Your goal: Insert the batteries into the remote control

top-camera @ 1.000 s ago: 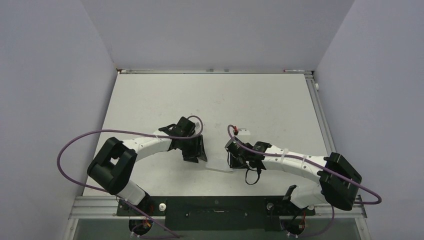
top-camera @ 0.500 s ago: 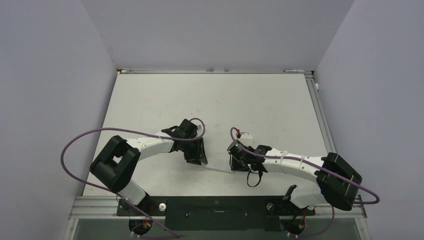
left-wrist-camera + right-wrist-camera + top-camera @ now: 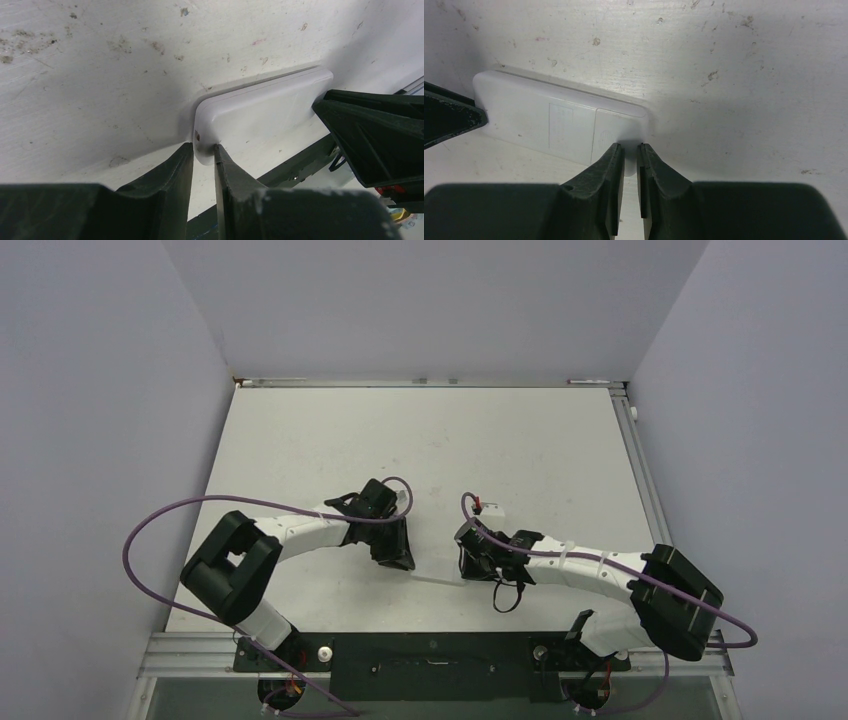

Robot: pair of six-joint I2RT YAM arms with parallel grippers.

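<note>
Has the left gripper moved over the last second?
Yes, slightly: the left gripper has edged toward the near rail, closing on the end of the remote.

table: white, speckled | small white piece: on right gripper | walls: grey

Dead ahead of your left gripper sits the remote control, the right gripper beyond it; open table either side.

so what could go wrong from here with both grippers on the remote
1. The left gripper and right gripper each pinch only a thin end of the remote control, so it could slip or twist out.
2. The back cover looks still shut, and the right gripper clamps that end, possibly blocking its removal.
</note>
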